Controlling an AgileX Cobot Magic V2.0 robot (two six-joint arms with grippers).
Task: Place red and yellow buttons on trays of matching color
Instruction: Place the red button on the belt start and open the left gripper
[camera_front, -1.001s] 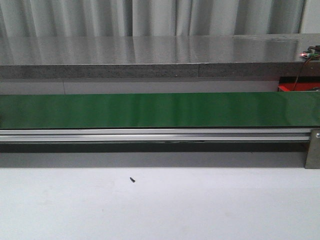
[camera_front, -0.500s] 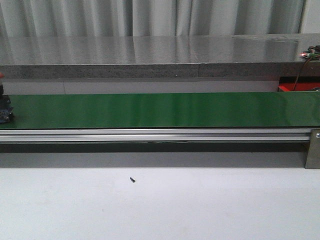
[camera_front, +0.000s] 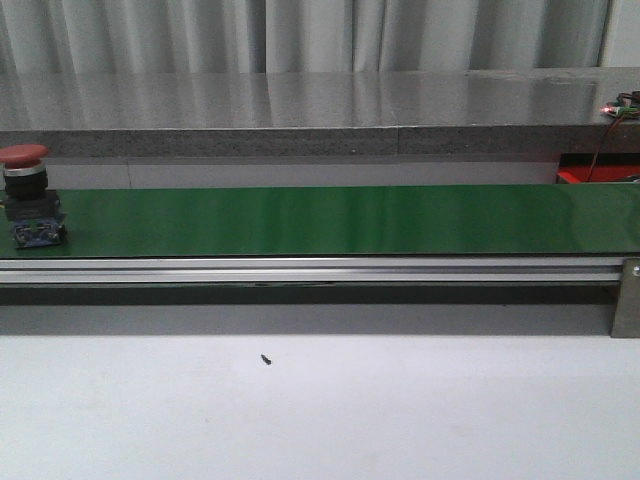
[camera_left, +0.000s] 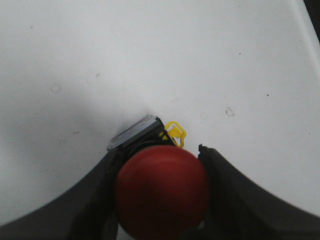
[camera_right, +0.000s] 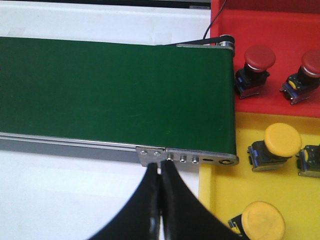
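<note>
Between the two dark fingers (camera_left: 100, 200) of the left gripper (camera_left: 162, 200) sits a red button (camera_left: 161, 192), its round mushroom cap filling the gap, and the jaws are clamped against its sides. Under the cap a black body with a metal edge and a small yellow clip (camera_left: 176, 133) shows, and beyond the claw there is only bare white table (camera_left: 150, 50).

A second red button (camera_front: 27, 195) stands upright on the green belt (camera_front: 330, 220) at its far left end, in the front view. No arm is near it there.

The right gripper (camera_right: 160, 200) has its fingers pressed together with nothing between them. Ahead of this claw is the end of the belt; to the side beyond the belt end lie the red tray (camera_right: 270, 30) with two red buttons and, closer to the claw, the yellow tray (camera_right: 225, 140) with yellow buttons.

I judge the button to be hard plastic, light and stiff, not fragile. The cap is smooth and rounded, so fingers can slip off it. A better hold is probably the squarer body below the cap, where the flat faces give the pads a parallel surface. The button is top-heavy and may tip when it is set down.
</note>
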